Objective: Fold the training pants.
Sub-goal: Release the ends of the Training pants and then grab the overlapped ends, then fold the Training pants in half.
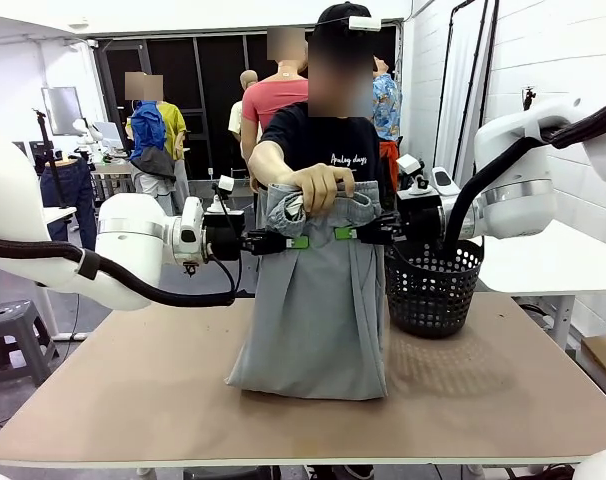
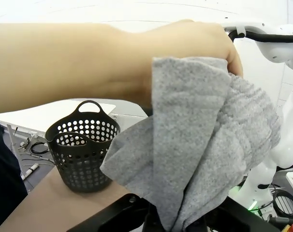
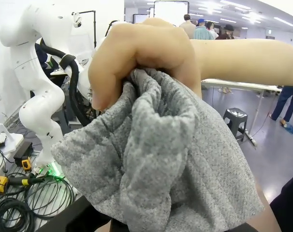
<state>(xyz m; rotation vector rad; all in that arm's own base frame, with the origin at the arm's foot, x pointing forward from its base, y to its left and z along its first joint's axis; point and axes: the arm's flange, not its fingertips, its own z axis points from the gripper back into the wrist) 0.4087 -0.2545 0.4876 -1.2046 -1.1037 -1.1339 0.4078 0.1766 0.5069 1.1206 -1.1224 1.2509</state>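
One pair of light grey soft-fabric training pants [image 1: 318,300], one black perforated plastic basket [image 1: 433,285] near the worktop's [image 1: 133,390] far right edge — two grippers, left [image 1: 295,242] and right [image 1: 348,234] — one person's hand [image 1: 321,187].

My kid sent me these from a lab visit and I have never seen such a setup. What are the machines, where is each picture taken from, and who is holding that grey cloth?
The two white machines are robot arms at a table shared with a person. The wide picture comes from a fixed camera between the arms, looking across at that person. The other two come from cameras on each arm's wrist, so everything there looks huge and close.

The grey cloth is a pair of training pants, hanging upright with the leg ends resting on the table. The left gripper and the right gripper are each shut on the pants just below the waistband. The person's hand grips the bunched waistband from above. A black basket stands on the table beside the pants, on the right arm's side.
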